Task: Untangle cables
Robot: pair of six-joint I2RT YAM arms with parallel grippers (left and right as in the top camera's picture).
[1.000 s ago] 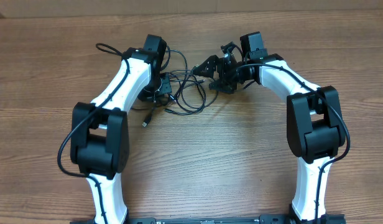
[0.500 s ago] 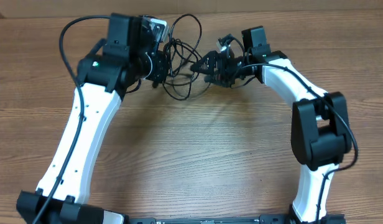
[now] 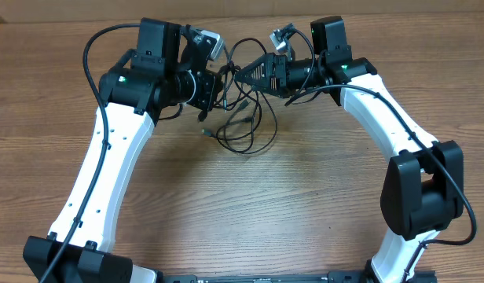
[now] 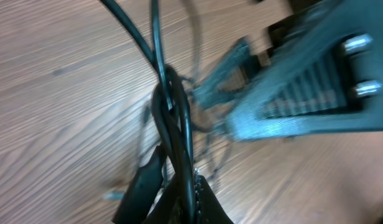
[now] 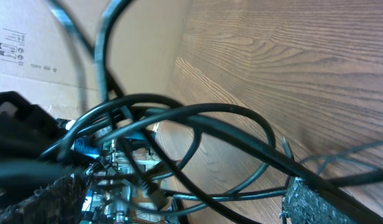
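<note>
Cables (image 3: 243, 132) hang tangled, pinched tight in the left gripper (image 3: 219, 83); right gripper (image 3: 245, 72) spread wide, strands crossing between.

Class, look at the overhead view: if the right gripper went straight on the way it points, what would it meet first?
Most likely the thin black cables dangling from the shut left gripper; the open right gripper has strands between its fingers. Depth is unclear.

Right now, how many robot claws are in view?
2. The left claw is at far centre-left, shut on the cables. The right claw faces it from the right, open, with cable loops running through it. None appear hidden.
</note>
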